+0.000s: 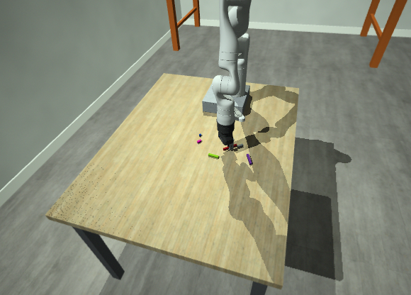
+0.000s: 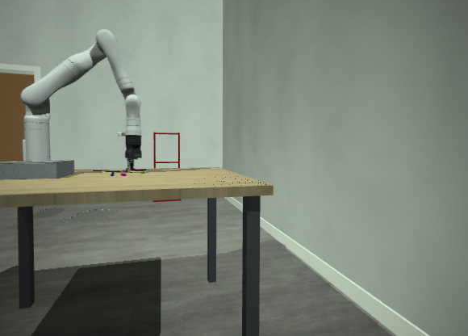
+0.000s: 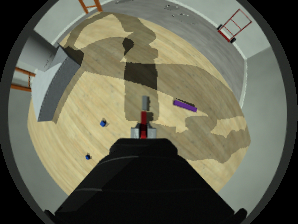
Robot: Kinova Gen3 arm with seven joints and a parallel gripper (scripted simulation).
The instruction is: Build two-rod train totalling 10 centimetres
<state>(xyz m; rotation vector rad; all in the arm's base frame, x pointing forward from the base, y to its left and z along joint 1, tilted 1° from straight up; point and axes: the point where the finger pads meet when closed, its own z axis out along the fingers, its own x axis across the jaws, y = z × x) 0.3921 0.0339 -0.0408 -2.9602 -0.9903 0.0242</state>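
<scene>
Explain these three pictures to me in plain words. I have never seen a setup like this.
A white robot arm stands on a grey base on a wooden table. At its tip is the tool, two fingers that pinch things.

The first picture looks down from above, the second from the side at table height, and the round third one from a camera on the arm's wrist, looking past the dark tool body.

Small coloured rods lie on the table: blue, magenta, lime, purple, and a red rod lined up with a grey rod.

The tool is down at the table, shut on the red rod near where it meets the grey one.
</scene>
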